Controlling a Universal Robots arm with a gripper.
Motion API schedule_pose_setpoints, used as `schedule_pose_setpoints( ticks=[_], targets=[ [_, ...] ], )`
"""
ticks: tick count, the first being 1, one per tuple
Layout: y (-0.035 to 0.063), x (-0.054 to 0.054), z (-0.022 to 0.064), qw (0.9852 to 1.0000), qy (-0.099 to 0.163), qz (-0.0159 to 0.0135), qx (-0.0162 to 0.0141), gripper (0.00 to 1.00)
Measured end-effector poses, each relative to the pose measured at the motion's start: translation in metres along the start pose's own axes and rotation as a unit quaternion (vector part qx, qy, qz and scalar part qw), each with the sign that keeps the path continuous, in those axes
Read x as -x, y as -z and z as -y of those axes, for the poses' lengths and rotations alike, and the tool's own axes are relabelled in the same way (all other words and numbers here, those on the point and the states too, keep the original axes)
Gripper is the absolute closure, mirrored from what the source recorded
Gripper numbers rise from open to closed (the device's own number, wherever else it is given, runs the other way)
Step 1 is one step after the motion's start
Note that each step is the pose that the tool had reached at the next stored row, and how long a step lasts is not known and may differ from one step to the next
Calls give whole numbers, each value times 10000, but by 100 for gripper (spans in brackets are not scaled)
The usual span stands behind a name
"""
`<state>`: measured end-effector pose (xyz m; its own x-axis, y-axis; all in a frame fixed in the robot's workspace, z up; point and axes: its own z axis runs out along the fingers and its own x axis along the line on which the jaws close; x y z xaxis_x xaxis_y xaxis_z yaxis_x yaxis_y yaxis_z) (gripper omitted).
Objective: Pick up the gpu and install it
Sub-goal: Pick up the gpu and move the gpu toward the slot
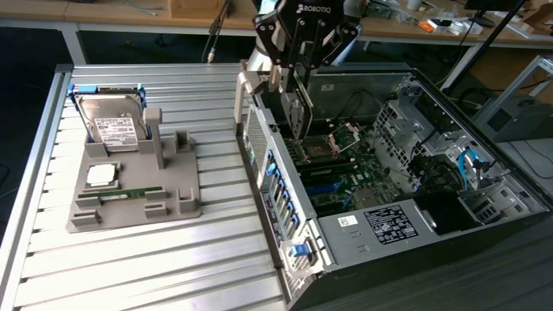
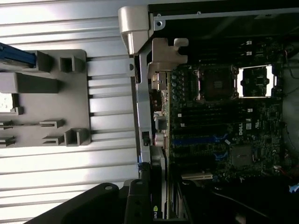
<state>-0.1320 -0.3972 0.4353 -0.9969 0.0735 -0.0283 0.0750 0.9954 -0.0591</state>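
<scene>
Pickup done: the gripper (image 1: 292, 72) clamps the gpu (image 1: 300, 115) upright over the motherboard (image 1: 341, 178), near the computer case's (image 1: 258, 139) rear wall, not yet seated.

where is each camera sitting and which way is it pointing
exterior view: high off the arm, looking down across the slatted table and grey parts holder into the open computer case; the gripper shows at the top, shut on the gpu.
wrist view: on the wrist, looking down past the gripper's dark fingers and the gpu's edge onto the motherboard.
shared: gpu, motherboard, case, parts holder.
</scene>
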Motion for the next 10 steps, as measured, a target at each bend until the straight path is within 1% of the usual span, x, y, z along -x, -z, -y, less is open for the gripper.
schedule_pose_setpoints(
  ticks=[10],
  targets=[
    [-8,192,2,10000,1,-2,-11,73]
  ],
)
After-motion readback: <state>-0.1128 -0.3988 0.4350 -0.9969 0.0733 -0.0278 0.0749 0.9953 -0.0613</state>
